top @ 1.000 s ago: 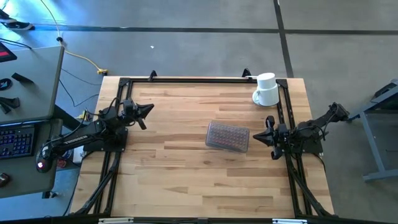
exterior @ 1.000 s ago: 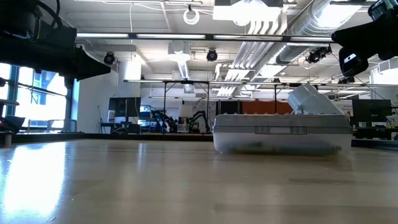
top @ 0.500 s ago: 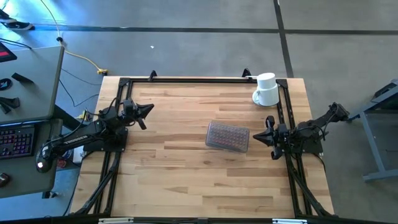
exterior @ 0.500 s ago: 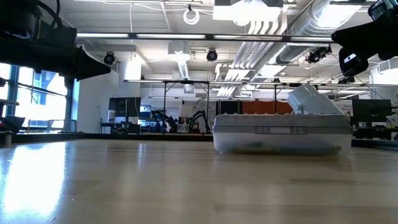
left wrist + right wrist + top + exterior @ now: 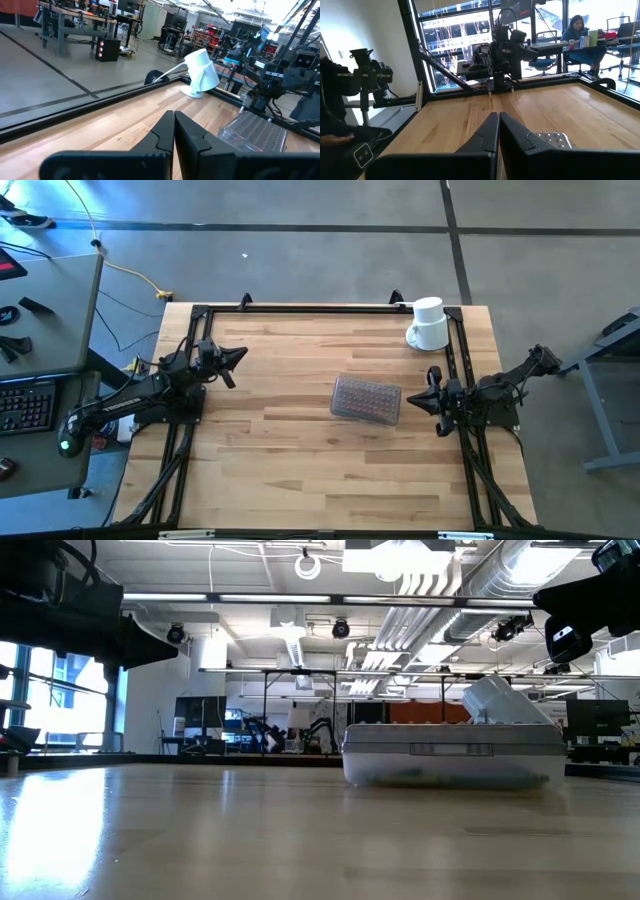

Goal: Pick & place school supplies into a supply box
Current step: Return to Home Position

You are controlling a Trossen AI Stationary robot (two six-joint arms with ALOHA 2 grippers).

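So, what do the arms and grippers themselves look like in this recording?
The left arm and right arm are dark, near-black chains of blocky jointed links. The left gripper and right gripper each carry two matte black fingers, broad at the root and tapering to a wedge tip. Thin dark cabling seems to run along the right arm. No markings are readable.

No lettering, number or brand can be read in any view. The grey-lidded clear plastic supply box [image 5: 366, 399] and the white lamp-like object [image 5: 429, 324] show no legible marks.
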